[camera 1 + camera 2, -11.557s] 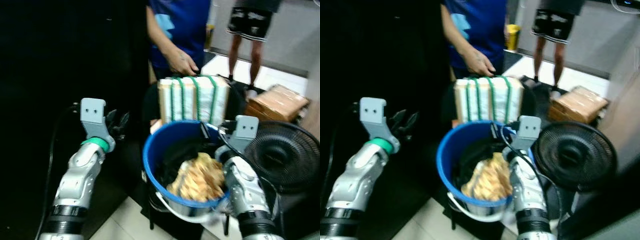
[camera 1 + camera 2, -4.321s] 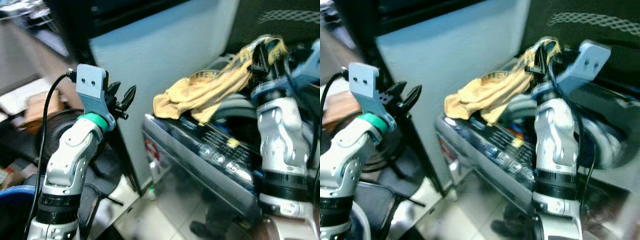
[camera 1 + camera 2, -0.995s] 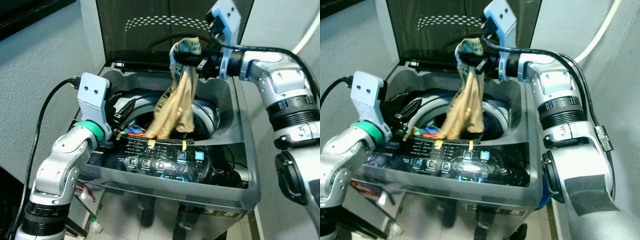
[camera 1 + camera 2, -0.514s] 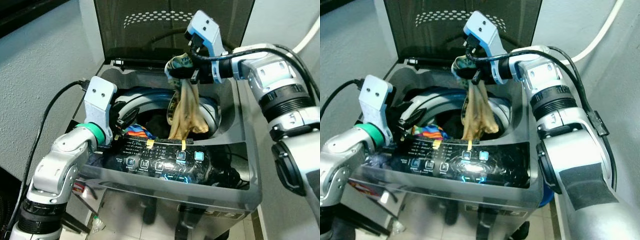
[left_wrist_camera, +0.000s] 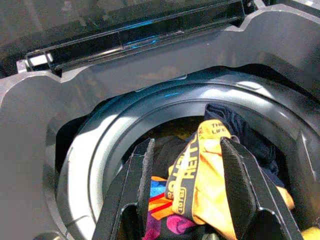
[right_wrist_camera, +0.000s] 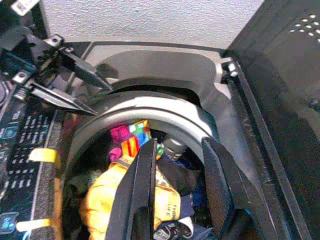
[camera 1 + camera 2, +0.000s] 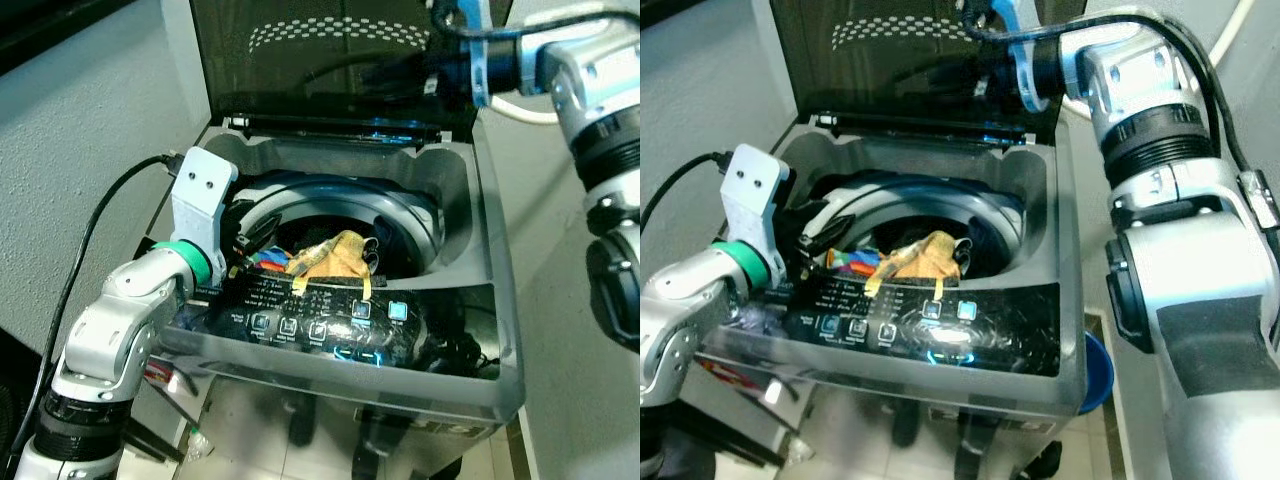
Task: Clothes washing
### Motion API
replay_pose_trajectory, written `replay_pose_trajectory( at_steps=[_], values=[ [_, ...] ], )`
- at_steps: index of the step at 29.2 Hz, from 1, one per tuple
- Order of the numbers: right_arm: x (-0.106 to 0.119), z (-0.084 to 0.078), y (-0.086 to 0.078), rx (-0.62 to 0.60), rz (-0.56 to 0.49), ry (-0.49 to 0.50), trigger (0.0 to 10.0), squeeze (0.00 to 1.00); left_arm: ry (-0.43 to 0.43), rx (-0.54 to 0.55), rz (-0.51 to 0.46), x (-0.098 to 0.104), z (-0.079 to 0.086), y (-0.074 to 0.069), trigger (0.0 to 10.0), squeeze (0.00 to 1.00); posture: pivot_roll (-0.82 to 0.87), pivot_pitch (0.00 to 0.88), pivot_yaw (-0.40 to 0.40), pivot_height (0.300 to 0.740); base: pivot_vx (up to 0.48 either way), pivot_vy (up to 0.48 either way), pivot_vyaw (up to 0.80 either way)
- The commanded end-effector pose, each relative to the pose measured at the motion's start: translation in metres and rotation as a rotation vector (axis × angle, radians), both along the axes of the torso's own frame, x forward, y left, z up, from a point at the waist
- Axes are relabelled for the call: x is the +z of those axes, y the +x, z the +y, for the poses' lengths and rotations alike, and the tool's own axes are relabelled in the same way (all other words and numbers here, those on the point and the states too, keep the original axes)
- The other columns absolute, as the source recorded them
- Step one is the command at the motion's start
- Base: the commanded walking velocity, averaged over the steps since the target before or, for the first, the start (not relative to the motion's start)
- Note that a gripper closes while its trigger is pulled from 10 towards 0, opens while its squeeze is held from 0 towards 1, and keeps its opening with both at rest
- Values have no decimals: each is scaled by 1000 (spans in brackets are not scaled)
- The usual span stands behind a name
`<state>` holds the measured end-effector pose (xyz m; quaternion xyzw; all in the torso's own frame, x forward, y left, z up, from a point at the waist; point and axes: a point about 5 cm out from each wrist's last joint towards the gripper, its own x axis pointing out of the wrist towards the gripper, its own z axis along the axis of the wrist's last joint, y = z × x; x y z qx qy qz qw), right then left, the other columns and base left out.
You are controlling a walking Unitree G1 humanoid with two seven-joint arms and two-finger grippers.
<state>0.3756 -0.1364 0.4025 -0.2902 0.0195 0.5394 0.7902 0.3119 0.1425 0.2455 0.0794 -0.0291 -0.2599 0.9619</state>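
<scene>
The top-loading washing machine stands with its dark lid (image 7: 320,60) raised. A yellow garment (image 7: 335,252) with black lettering lies loose in the drum (image 7: 400,205), on top of a colourful garment (image 6: 131,137) and a dark navy one (image 5: 250,140). My right gripper (image 6: 179,145) hangs open and empty high above the drum, near the lid. At the drum's left rim, my left gripper (image 7: 258,236) is open too, pointing into the drum, holding nothing.
The lit control panel (image 7: 330,325) runs along the machine's front edge. A white hose (image 7: 1220,40) crosses the wall at the upper right. A blue bucket (image 7: 1095,372) sits low at the machine's right side. A black cable (image 7: 90,240) loops off my left wrist.
My right gripper has opened and the yellow garment has dropped into the drum. The right arm has risen towards the lid. The left arm has also moved.
</scene>
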Motion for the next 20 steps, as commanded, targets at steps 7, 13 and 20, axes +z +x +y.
replay_pose_trajectory(
  at_steps=[7,13,20],
  values=[
    [-29,-19,8,-149,-35,414,10000,0,-62,95,-65,8,6,12,10000,0,91,0,95,740,0,0,0],
    [-158,-5,-4,-724,99,1222,10000,0,-53,174,-126,0,6,11,10000,0,93,4,92,740,0,0,0],
    [-169,-7,-35,-685,48,1267,10000,0,-236,237,-203,1,5,-8,10000,0,81,0,70,740,0,0,0]
  ],
)
